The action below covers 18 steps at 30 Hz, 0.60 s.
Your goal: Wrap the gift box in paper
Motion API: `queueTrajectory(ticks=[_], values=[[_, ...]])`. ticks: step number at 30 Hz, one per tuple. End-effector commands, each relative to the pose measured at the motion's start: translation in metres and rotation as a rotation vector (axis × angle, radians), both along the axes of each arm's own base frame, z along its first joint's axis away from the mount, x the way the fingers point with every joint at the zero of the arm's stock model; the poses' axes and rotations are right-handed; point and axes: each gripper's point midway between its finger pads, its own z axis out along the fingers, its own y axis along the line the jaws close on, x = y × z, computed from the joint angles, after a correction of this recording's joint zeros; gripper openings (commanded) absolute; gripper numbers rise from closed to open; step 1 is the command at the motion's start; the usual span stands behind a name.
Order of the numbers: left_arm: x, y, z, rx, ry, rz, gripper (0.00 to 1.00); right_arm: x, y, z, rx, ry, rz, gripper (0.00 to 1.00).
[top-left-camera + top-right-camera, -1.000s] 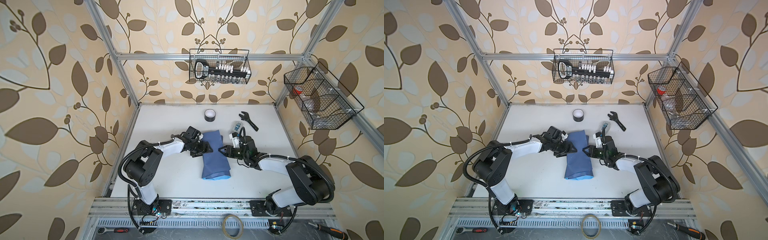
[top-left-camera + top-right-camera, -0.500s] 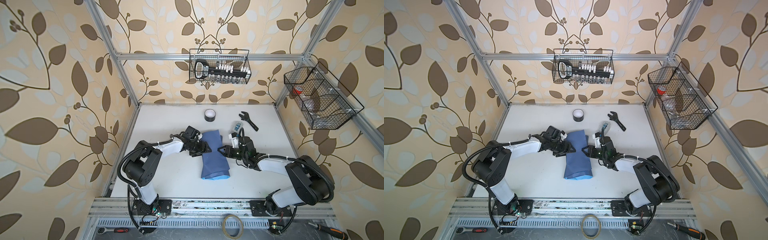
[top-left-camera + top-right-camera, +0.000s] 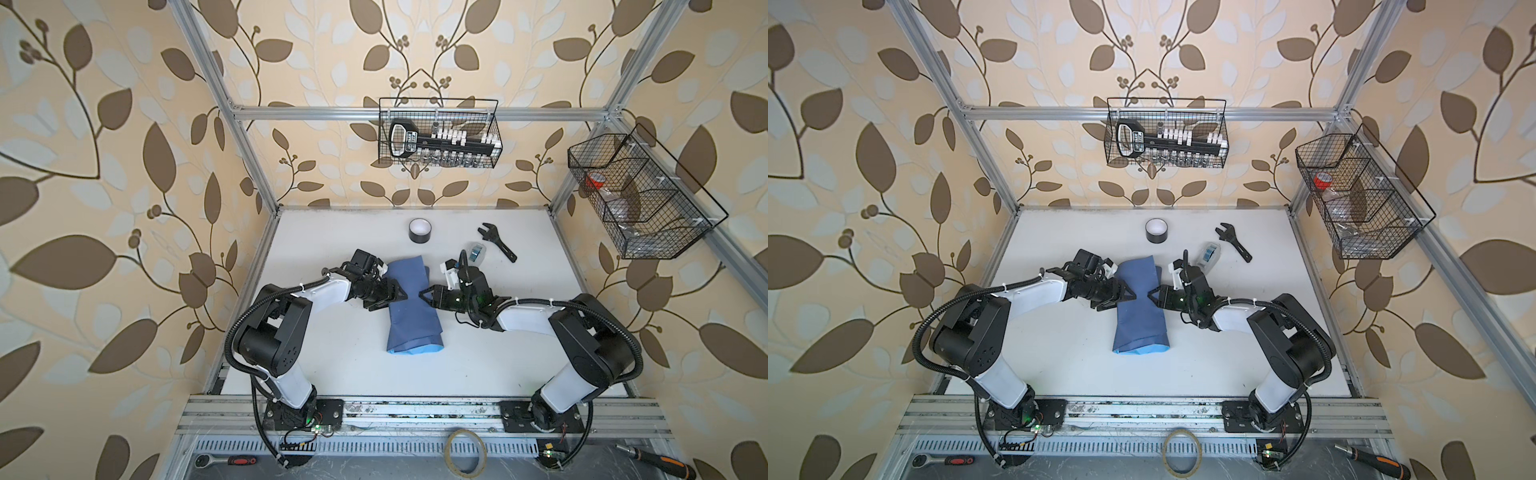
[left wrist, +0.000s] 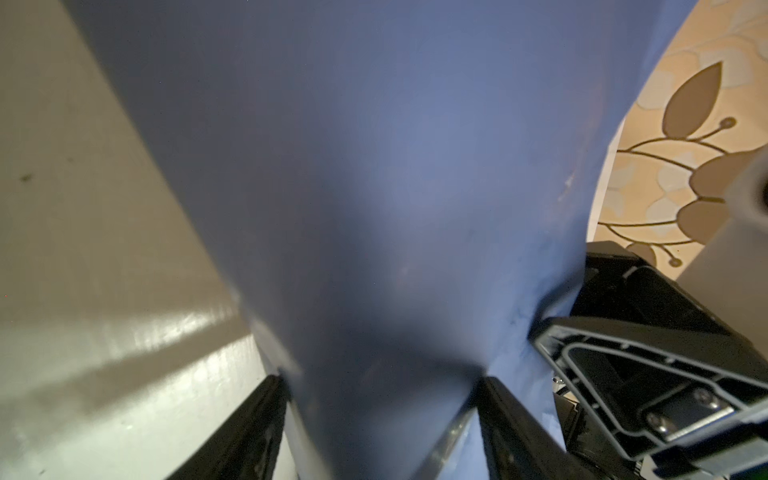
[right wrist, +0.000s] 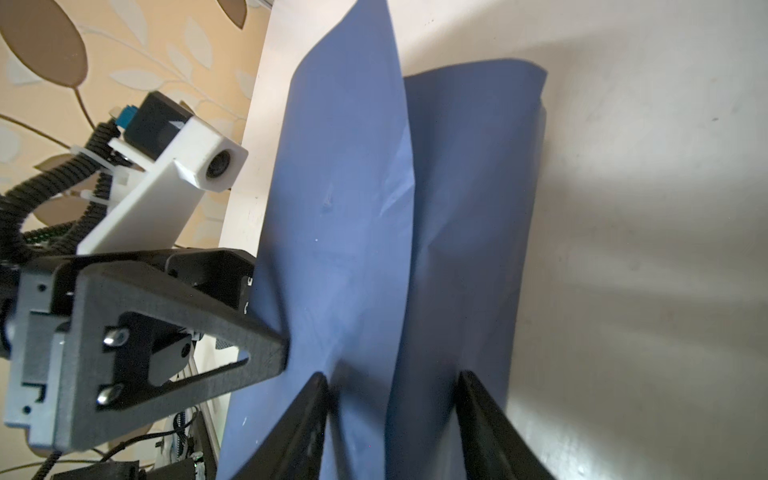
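White table [image 3: 340, 374], leafy wallpaper [image 3: 124, 166] all round. The paper [image 3: 411, 316] [image 3: 1140, 316] sits mid-frame in both top views, between the claws: left gripper [image 3: 399, 294] is clamped on its left edge, right gripper [image 3: 424, 294] straddles the right edge, can't tell if it's really pinching. It's a long slate-blue folded bundle, lighter blue peeking out at the lower end.

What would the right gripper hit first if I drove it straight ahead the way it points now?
The paper: the right gripper points at the folded bundle's side, with its tips at it. Just beyond, the left gripper faces it from the opposite side, though whether their heights match is hard to judge.
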Motion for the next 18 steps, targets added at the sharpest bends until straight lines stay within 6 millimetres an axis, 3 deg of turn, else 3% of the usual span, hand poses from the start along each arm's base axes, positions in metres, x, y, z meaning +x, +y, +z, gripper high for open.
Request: queueTrajectory(ticks=[1,9,14,18], values=[[-0.012,0.022,-0.031,0.131,0.048,0.022,0.73,-0.006,-0.005,0.006,-0.017,0.03,0.041,0.57],[-0.012,0.027,-0.038,0.161,0.05,0.026,0.73,0.023,-0.076,0.065,-0.061,-0.083,-0.09,0.72],[-0.011,0.028,-0.039,0.164,0.05,0.028,0.73,0.051,-0.137,0.078,-0.051,-0.086,-0.26,0.71],[-0.011,0.028,-0.04,0.164,0.049,0.028,0.73,0.073,-0.177,0.077,-0.043,-0.066,-0.38,0.69]])
